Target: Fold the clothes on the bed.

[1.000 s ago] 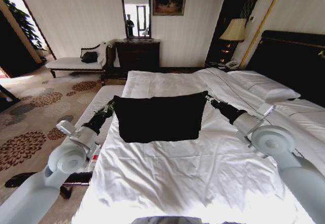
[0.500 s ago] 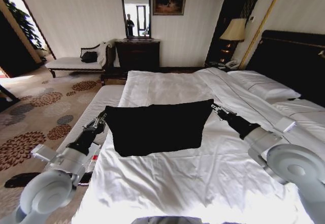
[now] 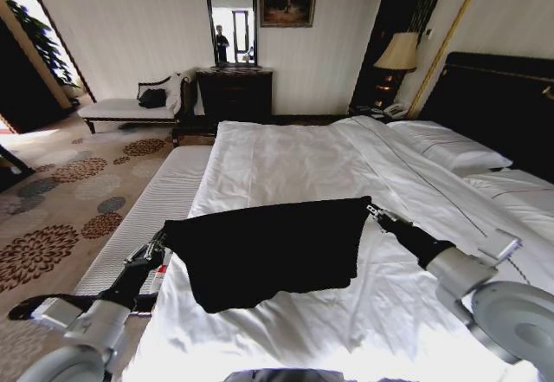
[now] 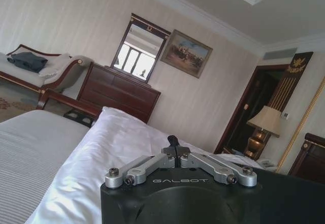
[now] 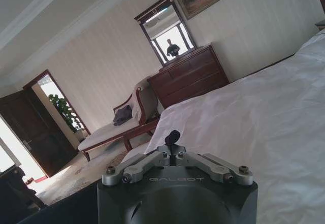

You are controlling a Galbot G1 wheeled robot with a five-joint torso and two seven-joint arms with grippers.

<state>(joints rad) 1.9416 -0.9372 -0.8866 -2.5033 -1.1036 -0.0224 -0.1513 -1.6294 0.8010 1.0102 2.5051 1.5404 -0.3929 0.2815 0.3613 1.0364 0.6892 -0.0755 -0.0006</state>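
Observation:
The clothes, a black T-shirt (image 3: 268,248), hang stretched between my two grippers just above the white bed (image 3: 286,152), with the lower edge sagging onto the sheet. My left gripper (image 3: 161,245) is shut on the shirt's left top corner at the bed's left edge. On the other side, my right gripper (image 3: 370,210) is shut on the right top corner. In the left wrist view the left gripper (image 4: 175,144) has its jaws closed with a dark bit of fabric pinched at the tip. The right gripper (image 5: 173,137) looks the same in the right wrist view.
A long white bench (image 3: 143,209) runs along the bed's left side. Pillows (image 3: 450,148) and a dark headboard (image 3: 502,105) lie to the right. A dark dresser (image 3: 235,92), a chaise (image 3: 130,105) and a lamp (image 3: 400,53) stand by the far wall. Patterned carpet covers the floor at left.
Both grippers have pulled the shirt toward me along the bed, and the shirt now hangs wider and lower in the view. Both arms have drawn back.

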